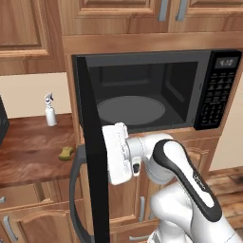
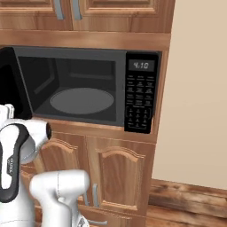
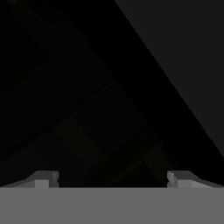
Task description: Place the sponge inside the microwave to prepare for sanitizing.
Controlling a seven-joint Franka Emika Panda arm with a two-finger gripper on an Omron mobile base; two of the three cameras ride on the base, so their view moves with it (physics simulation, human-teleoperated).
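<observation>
The black microwave (image 1: 142,90) stands open, its round turntable (image 1: 131,110) bare inside. Its door (image 1: 95,156) has swung out toward me and shows edge-on, with the grey handle (image 1: 75,190) curving off its left side. My white hand (image 1: 116,153) presses up against the door's right face, and the fingers are hidden behind it. In the hand view my gripper (image 3: 112,179) is open, the tips wide apart, nothing between them and a dark surface close ahead. The yellow-olive sponge (image 1: 66,153) lies on the wooden counter (image 1: 28,147) to the left, beyond the door.
A white spray bottle (image 1: 50,110) stands at the back of the counter. The keypad (image 2: 141,102) and display sit on the microwave's right side. Wooden cabinets run above and below. A beige wall (image 2: 199,88) and wood floor lie to the right.
</observation>
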